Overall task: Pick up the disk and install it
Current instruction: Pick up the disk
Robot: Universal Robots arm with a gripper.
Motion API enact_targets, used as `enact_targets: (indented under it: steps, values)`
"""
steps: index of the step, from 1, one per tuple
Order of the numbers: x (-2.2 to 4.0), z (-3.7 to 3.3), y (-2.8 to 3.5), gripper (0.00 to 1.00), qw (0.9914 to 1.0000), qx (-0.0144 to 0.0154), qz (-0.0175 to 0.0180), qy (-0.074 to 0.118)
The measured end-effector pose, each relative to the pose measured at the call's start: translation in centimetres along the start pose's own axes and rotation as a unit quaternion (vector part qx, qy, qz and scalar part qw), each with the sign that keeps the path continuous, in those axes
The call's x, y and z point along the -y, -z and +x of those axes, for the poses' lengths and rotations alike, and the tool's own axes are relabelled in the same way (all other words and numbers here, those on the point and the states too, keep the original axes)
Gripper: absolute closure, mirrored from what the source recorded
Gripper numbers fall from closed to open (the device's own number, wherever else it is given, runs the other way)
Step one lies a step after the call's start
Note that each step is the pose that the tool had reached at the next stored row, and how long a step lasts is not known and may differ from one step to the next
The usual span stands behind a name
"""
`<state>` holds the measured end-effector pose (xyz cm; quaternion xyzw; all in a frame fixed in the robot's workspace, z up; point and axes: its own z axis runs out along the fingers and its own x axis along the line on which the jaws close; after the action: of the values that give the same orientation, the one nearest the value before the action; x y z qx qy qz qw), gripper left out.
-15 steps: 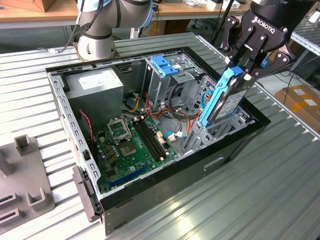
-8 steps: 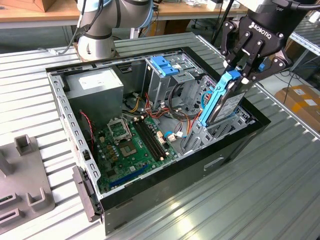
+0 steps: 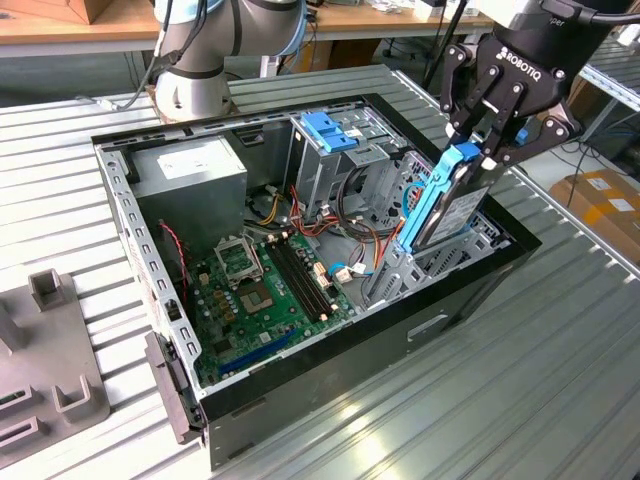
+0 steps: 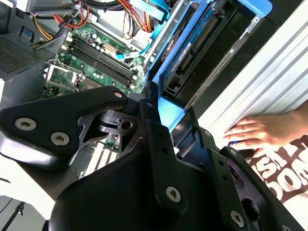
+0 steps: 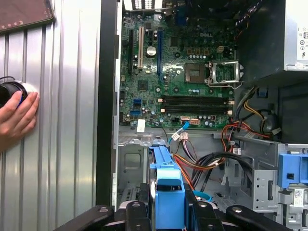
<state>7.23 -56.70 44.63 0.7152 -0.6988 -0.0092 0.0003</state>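
Grey fixture [image 3: 50, 370] on the worktop [image 3: 500, 400], outside the case [image 3: 320, 385] on the exterior view's left.

Inside the case: power supply [image 3: 190, 175] in the far corner, motherboard [image 3: 265, 290] flat on the case floor, blue bracket [image 3: 325, 130] with its metal cage against the far wall.

At the case's end toward the exterior view's right, the disk [image 3: 448, 205] stands tilted, its lower end down in the bay and its upper end above the case rim. Hand [image 3: 492, 148] narrowed onto the disk's blue end tab, holding it.

Judgement: disk rigid, fairly dense, shock-sensitive. Rails are smooth plastic, likely slick and slightly springy. The tab grip leaves the lower end free for the bay, but it makes a long lever, so the disk may pivot if it binds.
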Motion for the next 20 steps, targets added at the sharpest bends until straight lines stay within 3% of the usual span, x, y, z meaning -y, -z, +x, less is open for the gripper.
enact_targets:
  steps: [12, 18, 20]
  values:
    - [0.01, 0.01, -0.50, 0.64, 1.00000, 0.0000, 0.0000, 0.000]
    - [0.02, 0.03, -1.68, 0.64, 1.00000, 0.0000, 0.0000, 0.000]
    - [0.03, 0.04, -2.37, 0.64, 1.00000, -0.0001, 0.0000, 0.000]
